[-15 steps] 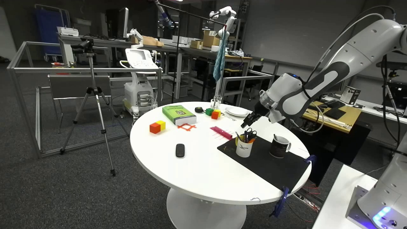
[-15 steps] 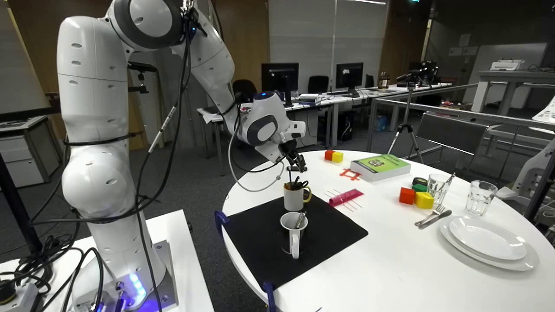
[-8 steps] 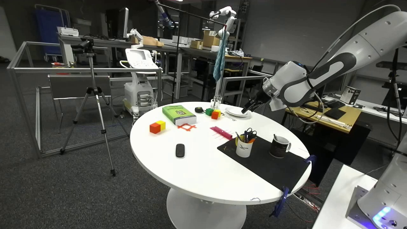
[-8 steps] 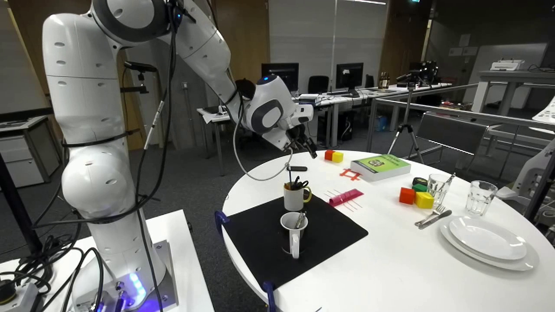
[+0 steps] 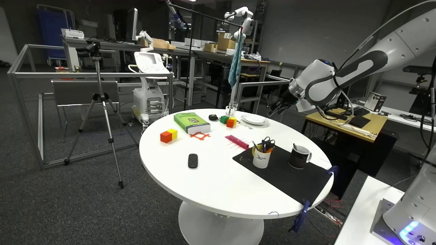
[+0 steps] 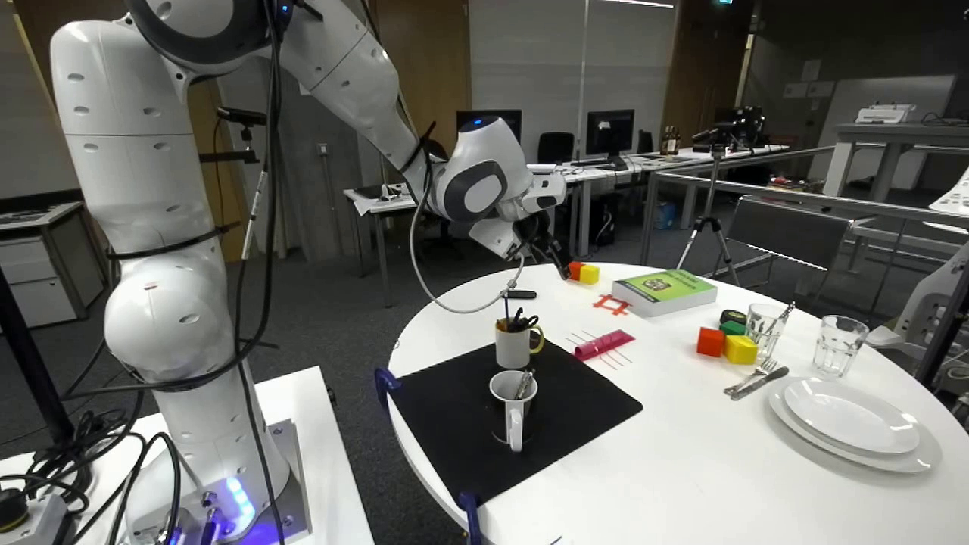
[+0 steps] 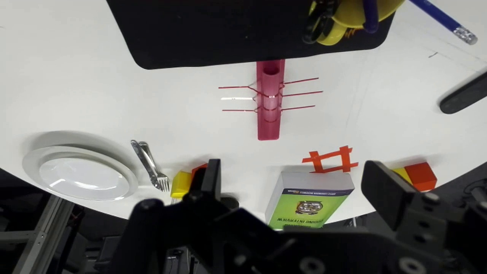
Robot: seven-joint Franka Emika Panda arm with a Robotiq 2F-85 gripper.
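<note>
My gripper is open and empty in the wrist view, its black fingers wide apart. It hangs in the air above the round white table, also visible in both exterior views. Nearest below it are a pink holder with thin red strips on both sides, and a white mug of pens and scissors on a black mat. A dark mug with a pen inside stands on the same mat. Between the fingers in the wrist view, a green book lies far below, untouched.
Red tape forms a square beside the book. Red and yellow blocks, a black case, more blocks, glasses, cutlery and white plates stand about the table. Blue clamps hold the mat.
My gripper has risen from above the pen mug and shifted, rightward in both exterior views, its fingers tilting outward. The things on the table have not moved.
</note>
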